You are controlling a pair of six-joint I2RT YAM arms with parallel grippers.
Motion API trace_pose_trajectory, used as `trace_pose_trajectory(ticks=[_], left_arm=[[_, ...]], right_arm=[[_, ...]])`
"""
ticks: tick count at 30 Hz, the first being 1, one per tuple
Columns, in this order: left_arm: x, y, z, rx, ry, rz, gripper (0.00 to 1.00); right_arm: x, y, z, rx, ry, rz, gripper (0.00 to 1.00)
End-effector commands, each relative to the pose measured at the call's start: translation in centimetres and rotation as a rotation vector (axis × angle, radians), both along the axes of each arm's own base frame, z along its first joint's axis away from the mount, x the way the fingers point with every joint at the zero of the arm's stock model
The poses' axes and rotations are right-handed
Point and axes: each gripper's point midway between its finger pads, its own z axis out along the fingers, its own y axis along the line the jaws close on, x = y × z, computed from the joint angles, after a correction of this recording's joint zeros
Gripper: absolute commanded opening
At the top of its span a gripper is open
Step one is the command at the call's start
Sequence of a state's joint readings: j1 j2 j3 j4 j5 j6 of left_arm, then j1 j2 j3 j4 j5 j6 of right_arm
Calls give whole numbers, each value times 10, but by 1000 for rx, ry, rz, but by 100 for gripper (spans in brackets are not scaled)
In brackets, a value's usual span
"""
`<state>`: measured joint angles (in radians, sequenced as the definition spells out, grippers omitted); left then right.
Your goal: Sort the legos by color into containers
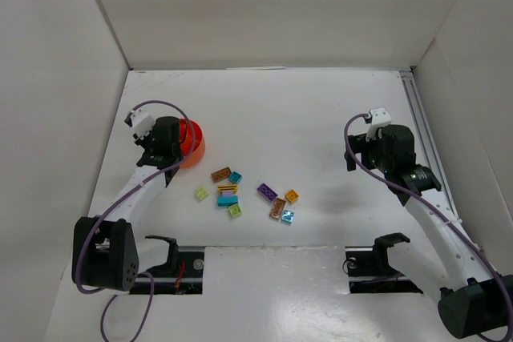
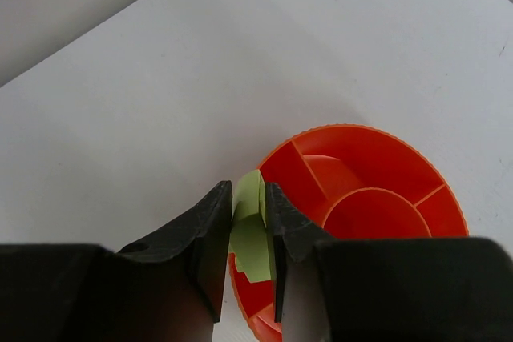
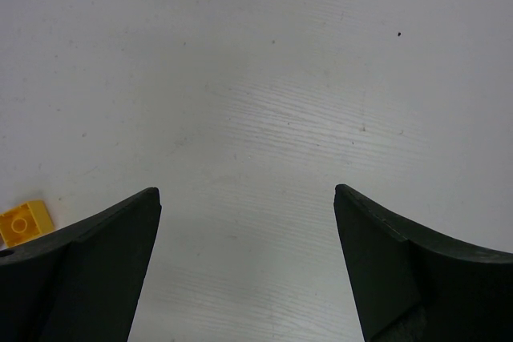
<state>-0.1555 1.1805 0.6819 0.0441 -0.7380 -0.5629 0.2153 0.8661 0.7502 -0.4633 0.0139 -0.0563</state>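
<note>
We see orange-red bowl (image 2: 361, 166), lime brick (image 2: 250, 238) at its 8 o'clock, black left gripper (image 2: 247, 194), yellow brick (image 3: 24, 222), plain white table (image 1: 321, 118).

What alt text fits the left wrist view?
The left pincer grips a lime green brick between its black fingers, over the near rim of a divided orange-red bowl. The bowl's visible compartments look empty; it sits on a white table.

White tbl (image 1: 321, 118), white walls (image 1: 264, 6) 3 sides.

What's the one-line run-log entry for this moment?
left gripper: shut on lime green lego, at orange bowl rim | right gripper: open, empty
</note>
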Motion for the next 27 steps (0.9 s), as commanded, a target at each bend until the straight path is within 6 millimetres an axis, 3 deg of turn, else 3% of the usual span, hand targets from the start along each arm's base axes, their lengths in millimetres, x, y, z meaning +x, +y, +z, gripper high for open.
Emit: trace_pose_trajectory(ticks=[1,6,10,12,13,15,17,18,19,23,24,27], left_arm=[[8,-1,4,-8,-47,1,20],[11,-5,1,-17,-41,-27,24],[10,-8,0,-28,-32,-46,38],[10,-10,12,-37,-60,-55,43],[6,-9,10,-35,-43,-55,49],[7,-15,24,-78,-83,-70,72],[2,-22,32,-124,-95,-97,82],[0,-26,35,-148,-97,-106,94],[0,-30,51,-191,-143,-113,100],[-11,-59,54,-346,-101,-191,100],[-20,-77,40,-411,-32,-245,100],[-39,-101,26,-475,66,-289,100]], right_arm=[[7,0,9,6,-42,1,93],[5,0,7,6,-42,1,93],[5,0,7,6,-42,1,93],[4,-1,9,8,-51,1,93],[4,-1,9,8,-51,1,93],[4,-1,12,10,-60,1,93],[3,1,14,17,-68,10,93],[2,3,14,22,-67,18,93],[2,3,14,22,-67,18,93],[1,4,17,29,-75,27,99],[1,4,10,25,-54,27,99],[3,6,1,24,-23,34,100]])
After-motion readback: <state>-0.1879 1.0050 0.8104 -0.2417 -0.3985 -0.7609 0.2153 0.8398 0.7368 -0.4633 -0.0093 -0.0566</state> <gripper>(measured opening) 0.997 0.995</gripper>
